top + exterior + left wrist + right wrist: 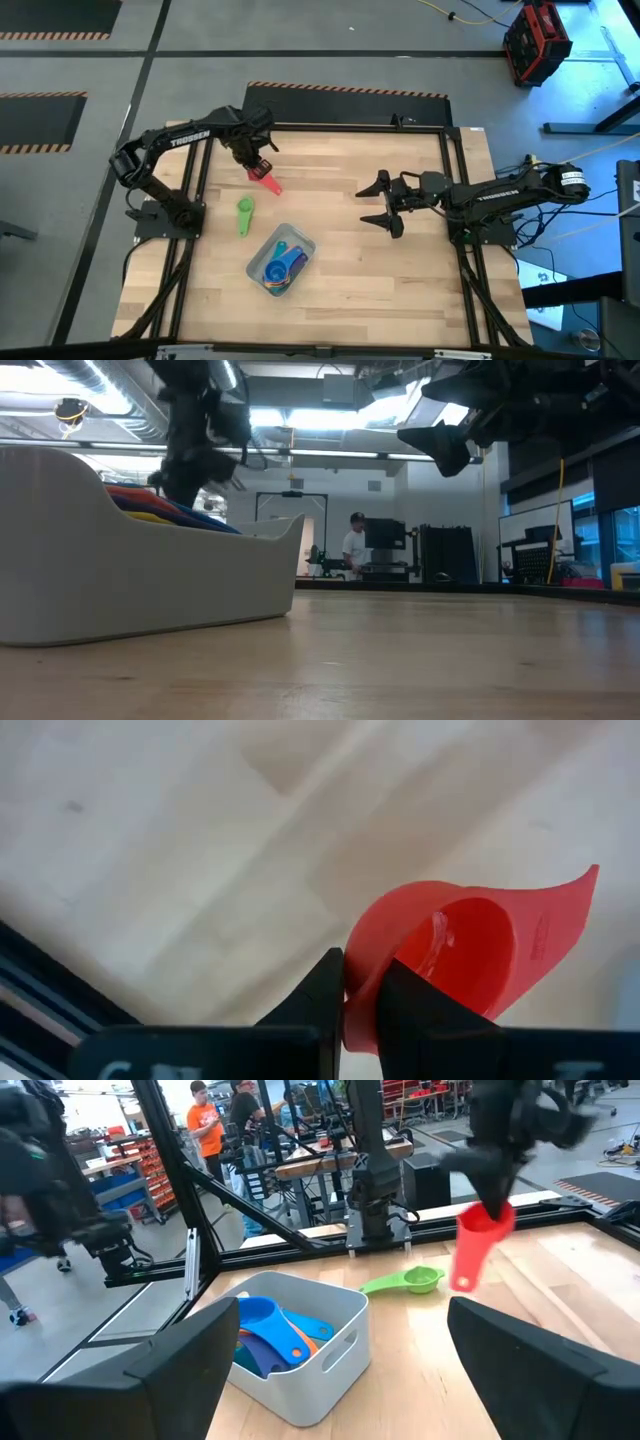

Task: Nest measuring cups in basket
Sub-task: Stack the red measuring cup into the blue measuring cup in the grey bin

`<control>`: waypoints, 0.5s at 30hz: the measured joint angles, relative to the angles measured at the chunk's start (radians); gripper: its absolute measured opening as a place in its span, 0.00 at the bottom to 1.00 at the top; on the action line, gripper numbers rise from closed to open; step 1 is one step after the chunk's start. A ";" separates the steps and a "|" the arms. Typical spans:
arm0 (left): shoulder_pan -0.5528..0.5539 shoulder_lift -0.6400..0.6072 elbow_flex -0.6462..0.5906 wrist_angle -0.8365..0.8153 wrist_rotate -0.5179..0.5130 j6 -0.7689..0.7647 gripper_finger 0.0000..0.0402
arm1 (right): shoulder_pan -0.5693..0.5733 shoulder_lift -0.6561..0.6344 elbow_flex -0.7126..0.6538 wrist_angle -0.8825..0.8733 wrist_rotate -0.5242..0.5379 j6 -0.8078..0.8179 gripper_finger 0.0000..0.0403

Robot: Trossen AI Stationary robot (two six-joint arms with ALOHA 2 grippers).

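**Red cup held aloft, green cup on the bench**

The left gripper [262,166] hangs over the far left part of the bench [400,280], its fingers [325,985] pinched tight on the rim of the red measuring cup [268,179]. In the right wrist view the cup [477,1242] dangles clear of the wood, handle pointing down.

The green measuring cup [245,215] lies on the bench between the red one and the basket [303,246], apart from both. The basket sits a little toward the front from the middle, left of centre, with blue, orange, yellow and purple cups [268,1335] piled inside.

The right gripper [384,203] hovers over the right half of the bench, well away from the basket, its fingers spread wide and holding nothing.
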 joint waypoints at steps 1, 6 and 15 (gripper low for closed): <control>-0.024 -0.007 0.017 -0.022 0.013 -0.025 0.07 | 0.000 0.000 0.000 0.000 0.000 0.000 0.90; -0.173 -0.079 0.070 -0.045 0.051 -0.219 0.07 | 0.000 0.000 0.000 -0.002 0.000 0.000 0.90; -0.572 -0.195 0.066 -0.028 0.000 -0.848 0.07 | 0.000 0.000 0.000 -0.008 0.000 0.000 0.90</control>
